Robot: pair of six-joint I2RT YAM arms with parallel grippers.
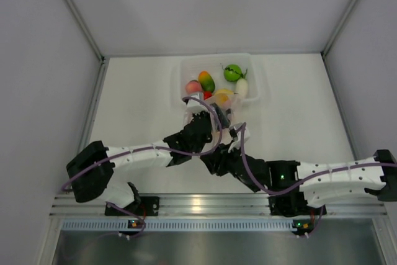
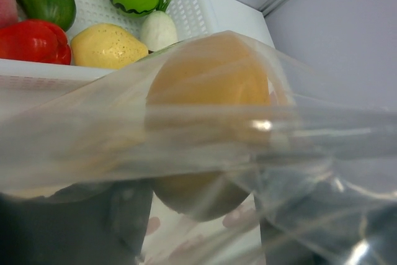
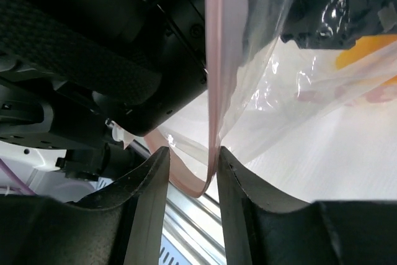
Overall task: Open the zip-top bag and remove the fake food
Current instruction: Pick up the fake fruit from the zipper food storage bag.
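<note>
Two claws at the zip-top bag [image 3: 267, 85]. My right claw [image 3: 189, 159] is parted around its pink strip [image 3: 213, 60]; my left claw [image 1: 198, 113] is parted too.

Soft even light, blurry wrist close-ups

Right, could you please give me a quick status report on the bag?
Right gripper jaws apart, zip strip between them. Left gripper jaws apart behind zip-top bag. One orange piece inside bag. Tub just beyond, not blocking.
</note>
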